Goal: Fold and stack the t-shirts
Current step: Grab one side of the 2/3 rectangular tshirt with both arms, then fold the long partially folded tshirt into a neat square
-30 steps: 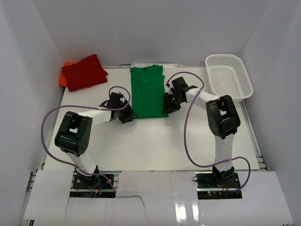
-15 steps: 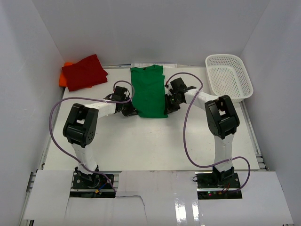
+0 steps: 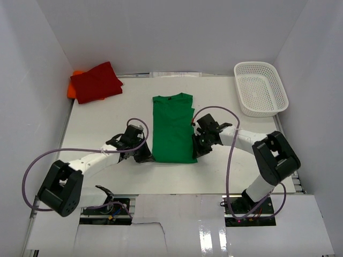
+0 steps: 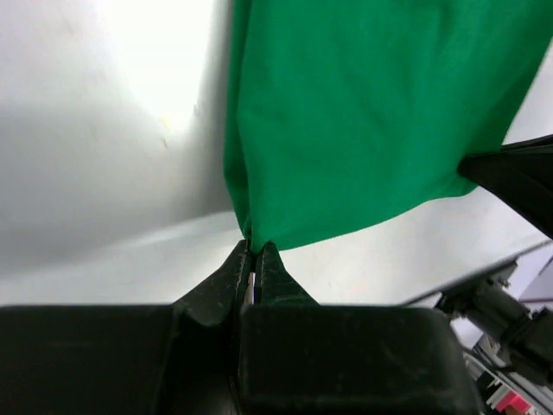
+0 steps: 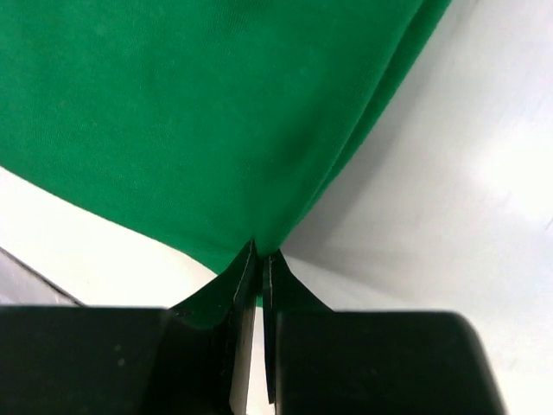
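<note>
The green t-shirt [image 3: 172, 128] lies flat on the white counter [image 3: 107, 115] as a long, narrow rectangle. Its collar is at the far end and its hem is at the end nearer the arm bases.

The left jaws are at the shirt's near-left hem corner and the right jaws at its near-right hem corner, so the hem runs between them. In the left wrist view the jaws are pressed together with a pinch of the green corner caught between their tips, and the cloth fans up and away from that point. The right wrist view shows the same thing: the jaws are closed to a thin slit on the hem corner, with creases in the cloth running out from the pinch. Both arms are stretched low over the counter, one on each side of the shirt.

Beyond the green shirt and well to its left, a folded red t-shirt [image 3: 96, 81] rests on an orange t-shirt [image 3: 72, 89], which shows only as a sliver at its left edge. Beyond the green shirt and well to its right stands a white mesh basket [image 3: 256, 65].
</note>
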Controlling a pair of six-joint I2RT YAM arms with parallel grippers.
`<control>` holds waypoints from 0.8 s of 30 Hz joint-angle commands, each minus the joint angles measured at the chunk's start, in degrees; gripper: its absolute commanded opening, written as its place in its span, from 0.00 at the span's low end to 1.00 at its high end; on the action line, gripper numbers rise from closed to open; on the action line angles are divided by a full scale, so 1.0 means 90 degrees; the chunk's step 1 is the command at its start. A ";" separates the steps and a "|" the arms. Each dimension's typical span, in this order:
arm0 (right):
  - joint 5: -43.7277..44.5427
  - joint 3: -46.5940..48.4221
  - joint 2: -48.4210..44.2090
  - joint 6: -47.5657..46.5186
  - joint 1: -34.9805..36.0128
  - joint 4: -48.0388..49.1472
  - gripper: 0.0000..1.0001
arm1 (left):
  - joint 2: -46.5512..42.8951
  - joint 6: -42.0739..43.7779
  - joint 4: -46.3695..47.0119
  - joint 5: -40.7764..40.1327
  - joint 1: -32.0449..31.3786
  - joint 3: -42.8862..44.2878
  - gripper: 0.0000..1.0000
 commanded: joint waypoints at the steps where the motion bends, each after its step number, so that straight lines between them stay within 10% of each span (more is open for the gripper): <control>1: 0.0158 -0.0622 -0.0875 0.0393 0.0199 -0.0248 0.08 | -0.0874 -0.0595 -0.0437 -0.0041 -0.0434 -0.0209 0.00; 11: 0.0733 -0.0401 -0.2508 0.0814 0.0766 -0.1438 0.08 | -0.1414 -0.0703 -0.1618 -0.0440 -0.0689 0.0862 0.00; 24: 0.1281 0.2001 -0.1231 0.0062 0.0141 -0.2055 0.08 | 0.0675 0.0302 -0.1815 -0.0842 0.0003 0.4016 0.00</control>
